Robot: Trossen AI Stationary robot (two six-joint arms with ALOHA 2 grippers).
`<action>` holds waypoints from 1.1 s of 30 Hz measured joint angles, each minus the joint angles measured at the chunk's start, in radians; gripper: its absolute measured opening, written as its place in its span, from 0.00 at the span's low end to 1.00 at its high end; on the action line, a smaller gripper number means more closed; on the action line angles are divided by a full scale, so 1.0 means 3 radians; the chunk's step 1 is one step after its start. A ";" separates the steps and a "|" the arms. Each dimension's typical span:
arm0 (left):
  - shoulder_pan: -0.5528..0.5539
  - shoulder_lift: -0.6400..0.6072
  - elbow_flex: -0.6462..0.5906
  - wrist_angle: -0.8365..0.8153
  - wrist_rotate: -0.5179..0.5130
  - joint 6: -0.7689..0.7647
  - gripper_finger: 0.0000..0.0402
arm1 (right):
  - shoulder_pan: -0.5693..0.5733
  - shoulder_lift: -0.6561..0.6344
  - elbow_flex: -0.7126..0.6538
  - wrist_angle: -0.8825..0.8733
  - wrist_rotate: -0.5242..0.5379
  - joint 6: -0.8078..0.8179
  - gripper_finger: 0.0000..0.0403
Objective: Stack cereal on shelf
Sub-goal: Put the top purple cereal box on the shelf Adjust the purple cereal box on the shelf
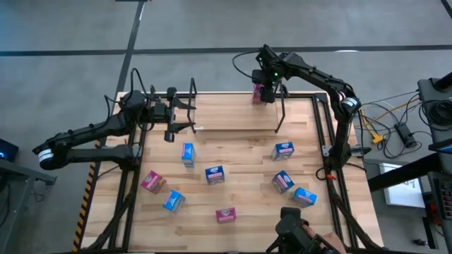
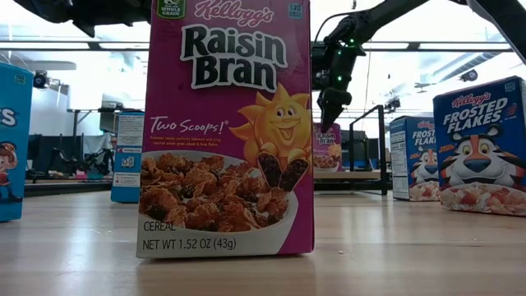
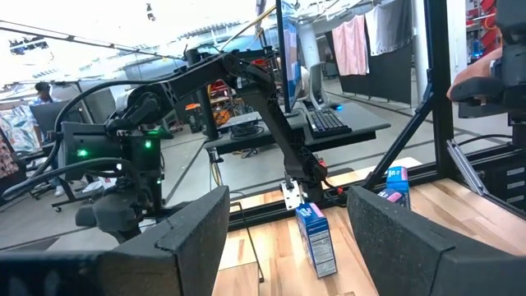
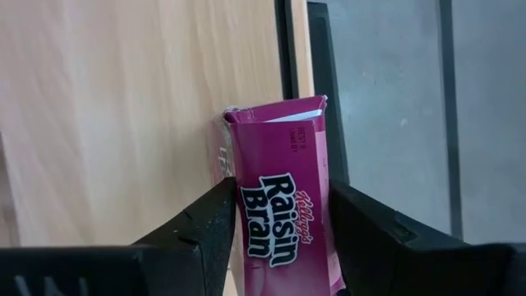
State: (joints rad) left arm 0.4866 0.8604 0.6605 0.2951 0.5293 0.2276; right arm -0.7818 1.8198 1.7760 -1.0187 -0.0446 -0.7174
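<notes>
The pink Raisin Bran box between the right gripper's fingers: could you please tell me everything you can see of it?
The small pink cardboard Raisin Bran box bears black-and-white lettering on its magenta face, and its top flap looks slightly open. It sits on the raised wooden shelf, at its back edge by the thin black shelf posts. The right gripper comes down from above, its dark fingers flanking both sides of the box; whether they press it firmly cannot be told.

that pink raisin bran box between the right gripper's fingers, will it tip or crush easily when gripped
The Raisin Bran box is thin printed carton, so probably light and dentable under a hard squeeze. It looks tall and narrow, so likely tippy if nudged. The right gripper has fingers along both flat sides, which should steady it.
</notes>
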 joint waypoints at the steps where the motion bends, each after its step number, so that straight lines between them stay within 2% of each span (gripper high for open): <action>1: 0.0000 0.0000 0.0000 0.0000 0.0000 0.0000 0.58 | 0.0000 0.0000 0.0000 0.0000 0.0011 -0.0001 0.42; 17: -0.0001 0.0000 -0.0001 0.0000 0.0001 0.0000 0.58 | 0.0001 0.0000 0.0019 -0.0003 0.0041 0.0122 0.41; 27: -0.0001 0.0000 -0.0001 0.0000 0.0003 0.0000 0.58 | 0.0001 0.0000 0.0019 -0.0001 0.0062 0.0146 0.50; 33: -0.0001 0.0000 -0.0001 0.0000 0.0004 0.0000 0.58 | 0.0001 0.0000 0.0019 0.0001 0.0063 0.0166 0.51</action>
State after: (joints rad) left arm 0.4862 0.8604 0.6601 0.2951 0.5304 0.2276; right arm -0.7815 1.8197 1.7817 -1.0185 -0.0257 -0.6677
